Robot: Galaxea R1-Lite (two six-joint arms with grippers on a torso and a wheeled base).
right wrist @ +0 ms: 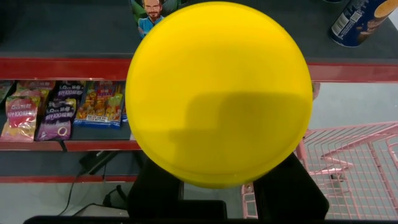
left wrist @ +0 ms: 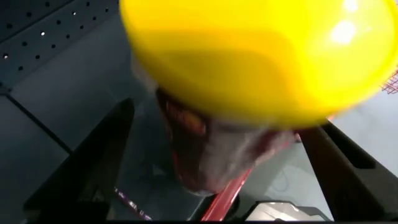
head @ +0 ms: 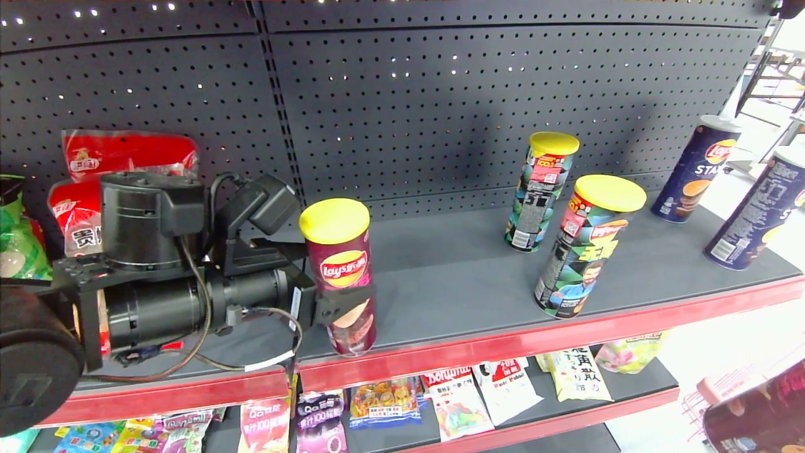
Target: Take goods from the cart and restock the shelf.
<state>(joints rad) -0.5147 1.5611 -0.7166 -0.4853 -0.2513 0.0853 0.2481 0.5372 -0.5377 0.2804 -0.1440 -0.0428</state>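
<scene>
A maroon chips can (head: 343, 274) with a yellow lid stands upright at the front edge of the dark shelf (head: 453, 283). My left gripper (head: 344, 308) is open around its lower body. In the left wrist view the same can (left wrist: 211, 155) sits between the two dark fingers (left wrist: 93, 168), under its big yellow lid. My right gripper (right wrist: 222, 190) is shut on another can, whose yellow lid (right wrist: 217, 93) hides its body. It hangs over the pink cart (right wrist: 348, 162), in front of the shelf.
Two green-and-black cans (head: 542, 189) (head: 588, 245) stand mid-shelf, and two navy cans (head: 692, 170) (head: 751, 214) lean at the right end. Red bags (head: 94, 189) lie behind my left arm. Snack bags (head: 453, 402) fill the lower shelf. The cart (head: 710, 390) is at the lower right.
</scene>
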